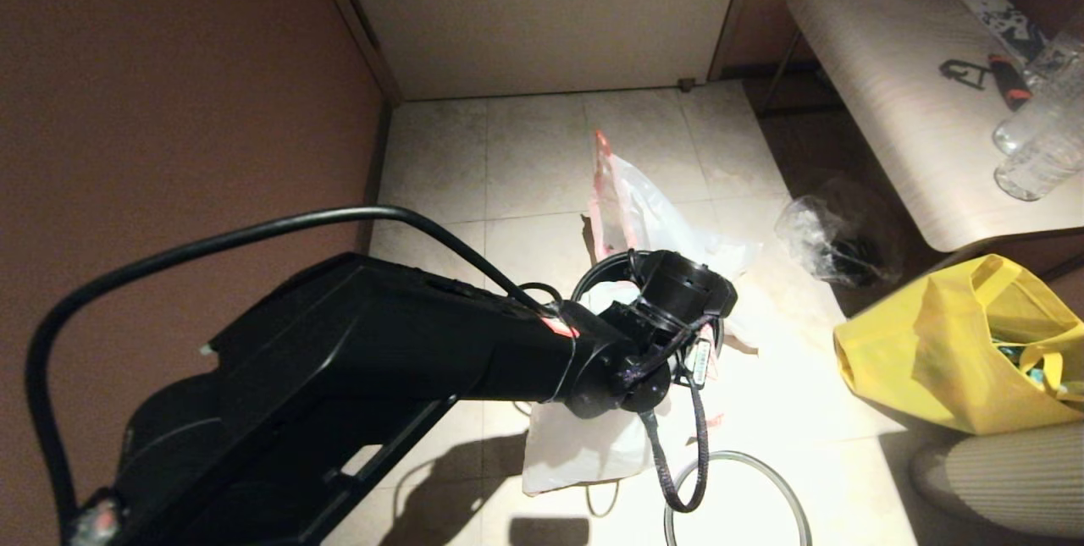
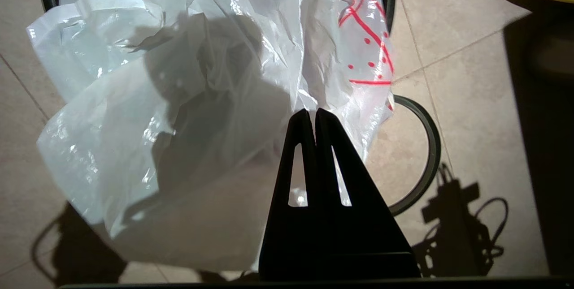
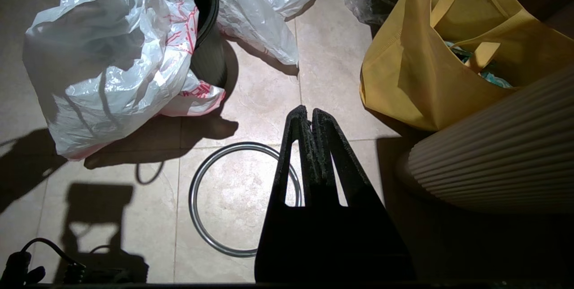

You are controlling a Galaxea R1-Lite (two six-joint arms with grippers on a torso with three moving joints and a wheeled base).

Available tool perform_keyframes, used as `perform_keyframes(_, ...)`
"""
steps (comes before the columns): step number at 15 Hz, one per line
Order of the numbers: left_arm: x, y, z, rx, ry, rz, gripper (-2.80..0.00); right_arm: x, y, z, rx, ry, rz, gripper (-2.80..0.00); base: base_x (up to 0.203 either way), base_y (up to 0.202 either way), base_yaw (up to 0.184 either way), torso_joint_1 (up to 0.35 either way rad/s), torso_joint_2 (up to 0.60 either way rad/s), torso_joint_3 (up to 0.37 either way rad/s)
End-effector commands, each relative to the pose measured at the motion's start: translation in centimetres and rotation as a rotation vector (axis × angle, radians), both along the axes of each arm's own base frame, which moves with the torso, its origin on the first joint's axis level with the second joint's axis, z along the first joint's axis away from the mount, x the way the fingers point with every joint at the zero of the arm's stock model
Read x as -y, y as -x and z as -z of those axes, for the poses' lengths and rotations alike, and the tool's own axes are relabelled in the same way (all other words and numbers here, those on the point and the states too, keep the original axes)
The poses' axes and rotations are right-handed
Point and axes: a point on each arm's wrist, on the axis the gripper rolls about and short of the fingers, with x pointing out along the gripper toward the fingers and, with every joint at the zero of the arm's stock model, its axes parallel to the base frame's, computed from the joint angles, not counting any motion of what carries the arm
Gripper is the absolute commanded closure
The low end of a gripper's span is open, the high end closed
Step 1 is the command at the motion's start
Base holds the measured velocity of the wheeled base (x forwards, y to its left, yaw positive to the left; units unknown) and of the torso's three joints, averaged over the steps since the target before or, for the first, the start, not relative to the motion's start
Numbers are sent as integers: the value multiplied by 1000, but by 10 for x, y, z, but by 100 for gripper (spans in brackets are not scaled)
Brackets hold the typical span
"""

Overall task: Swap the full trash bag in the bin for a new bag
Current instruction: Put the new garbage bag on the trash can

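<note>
The new bag (image 2: 157, 101), milky white with red characters, is draped over the black bin (image 3: 210, 11) and hangs down its side to the floor (image 1: 576, 444). My left gripper (image 2: 312, 112) hovers over the bin's near side, shut on a fold of this bag's film. The full trash bag (image 1: 631, 203), see-through with orange-pink handles, lies on the tiles behind the bin (image 3: 260, 15). The bin's grey hoop (image 3: 197, 199) lies flat on the floor in front. My right gripper (image 3: 309, 110) is shut with nothing in it, high over the tiles beside the hoop.
A yellow tote bag (image 1: 957, 343) stands to the right, with a clear bag of dark contents (image 1: 830, 233) behind it. A ribbed beige object (image 3: 493, 154) sits close to my right gripper. A bench (image 1: 889, 63) with bottles runs along the far right. Walls close the left and back.
</note>
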Motion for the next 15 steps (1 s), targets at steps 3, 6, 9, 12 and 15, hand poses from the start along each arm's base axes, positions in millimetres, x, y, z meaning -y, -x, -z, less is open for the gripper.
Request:
perform_keyframes(3,4,-56,76,-35,-79,-71,0,0,0,0,0,2,-1,0,0,0,0,0,0,0)
perform_keyframes(6,-6,-92,145,-20,-138,-79,0,0,0,0,0,0,-1,0,0,0,0,0,0,0)
perform_keyframes(9,-22,-125,176,165,-93,-90,0,0,0,0,0,0,-1,0,0,0,0,0,0,0)
perform_keyframes(12,-15,-124,125,241,-32,-96,0,0,0,0,0,2,-1,0,0,0,0,0,0,0)
perform_keyframes(15,9,-99,83,298,12,-84,0,0,0,0,0,0,-1,0,0,0,0,0,0,0)
